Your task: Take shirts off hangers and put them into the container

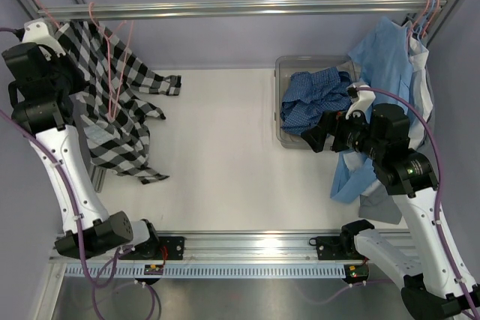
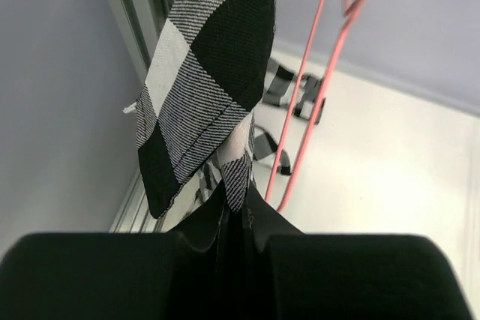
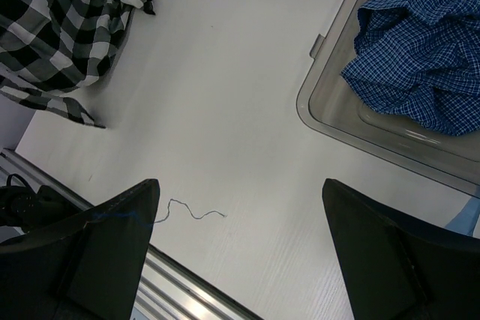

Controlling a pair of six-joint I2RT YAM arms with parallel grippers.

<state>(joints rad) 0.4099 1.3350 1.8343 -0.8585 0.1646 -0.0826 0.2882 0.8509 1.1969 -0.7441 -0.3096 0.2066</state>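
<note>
The black-and-white check shirt [image 1: 112, 103] hangs at the far left on a pink wire hanger [image 1: 112, 73], its lower part spread on the table. My left gripper [image 1: 64, 39] is up by the shirt's shoulder. In the left wrist view the left gripper [image 2: 236, 207] is shut on a fold of the check shirt [image 2: 217, 43], with the pink hanger [image 2: 315, 88] just to the right. The dark blue shirt [image 1: 315, 99] lies crumpled in the clear container [image 1: 281, 73]. My right gripper [image 1: 315, 139] hovers open beside the container's near left corner, nothing between its fingers [image 3: 240, 185].
A metal rail [image 1: 247, 9] runs across the back. Light blue and white garments [image 1: 386, 58] hang at the right on pink hangers [image 1: 427, 5], behind my right arm. A loose thread [image 3: 191, 211] lies on the white table. An aluminium rail [image 1: 247, 241] edges the front.
</note>
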